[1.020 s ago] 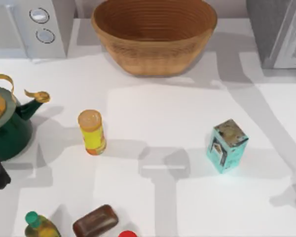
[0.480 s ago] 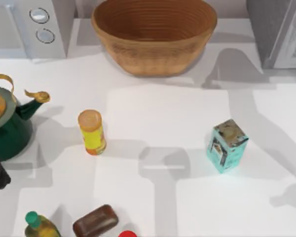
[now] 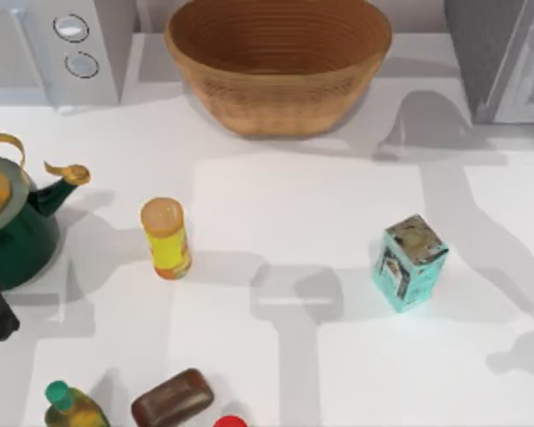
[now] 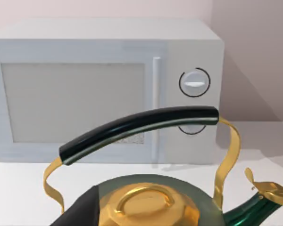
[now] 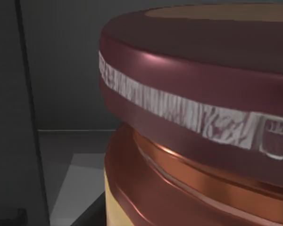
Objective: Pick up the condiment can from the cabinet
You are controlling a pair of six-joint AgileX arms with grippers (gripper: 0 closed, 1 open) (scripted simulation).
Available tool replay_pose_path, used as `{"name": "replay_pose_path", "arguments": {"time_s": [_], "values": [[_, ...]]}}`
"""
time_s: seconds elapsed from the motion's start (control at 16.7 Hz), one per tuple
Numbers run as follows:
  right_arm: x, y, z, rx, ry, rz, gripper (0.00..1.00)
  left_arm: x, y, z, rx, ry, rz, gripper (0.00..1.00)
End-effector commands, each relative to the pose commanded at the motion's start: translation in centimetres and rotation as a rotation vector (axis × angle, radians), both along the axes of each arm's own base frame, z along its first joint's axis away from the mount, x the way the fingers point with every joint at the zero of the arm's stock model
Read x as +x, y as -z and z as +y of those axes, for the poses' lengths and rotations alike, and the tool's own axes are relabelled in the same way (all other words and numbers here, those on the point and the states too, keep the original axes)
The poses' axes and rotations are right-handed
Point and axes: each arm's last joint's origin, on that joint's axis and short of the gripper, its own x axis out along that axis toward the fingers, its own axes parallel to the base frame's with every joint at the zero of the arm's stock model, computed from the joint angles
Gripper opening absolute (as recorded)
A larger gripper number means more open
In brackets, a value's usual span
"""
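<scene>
1. Right wrist view puts the condiment can (image 5: 198, 117) right up against the camera, so it stands directly ahead of the right arm's jaws, very close. Its maroon lid band, coppery waist and yellowish lower wall are plain; dark grey inner walls of the cabinet (image 5: 61, 66) lie behind and beside it, so the can stands inside.
2. Whether the right jaws are apart or clamped on the can I cannot tell; only a dark fingertip shows at the bottom edge, just left of the can.
3. Top view has the cabinet (image 3: 503, 58) at the desk's far right corner, with arm shadows falling across the white desk (image 3: 294, 196) toward it.
4. Judged progress: the reach into the cabinet looks done or nearly so; gripping the can, lifting it and drawing it out appear to remain.
5. Left wrist view faces a green kettle (image 4: 146, 202) with a black handle, a microwave (image 4: 104, 89) beyond it. The left arm sits parked at the desk's left edge; the state of its jaws cannot be told.
</scene>
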Motion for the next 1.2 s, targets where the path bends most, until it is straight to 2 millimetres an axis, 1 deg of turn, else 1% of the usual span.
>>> {"name": "replay_pose_path", "arguments": {"time_s": [0.12, 0.24, 0.42, 0.6, 0.78, 1.02, 1.2], "values": [[-0.2, 1.3, -1.1, -0.002, 0.001, 0.002, 0.0, 0.0, 0.0, 0.0, 0.0, 0.0, 0.0, 1.0], [-0.5, 3.2, -2.4, -0.005, 0.001, 0.006, 0.0, 0.0, 0.0, 0.0, 0.0, 0.0, 0.0, 1.0], [-1.2, 7.3, -4.6, -0.011, 0.0, 0.016, 0.0, 0.0, 0.0, 0.0, 0.0, 0.0, 0.0, 1.0], [-2.2, 12.8, -6.8, -0.014, -0.002, 0.023, 0.0, 0.0, 0.0, 0.0, 0.0, 0.0, 0.0, 1.0], [-3.3, 19.2, -8.5, -0.014, -0.005, 0.025, 0.0, 0.0, 0.0, 0.0, 0.0, 0.0, 0.0, 1.0], [-4.1, 28.0, -10.1, -0.012, -0.008, 0.024, 0.0, 0.0, 0.0, 0.0, 0.0, 0.0, 0.0, 1.0], [-4.2, 33.8, -10.9, -0.01, -0.011, 0.022, 0.0, 0.0, 0.0, 0.0, 0.0, 0.0, 0.0, 1.0]]}}
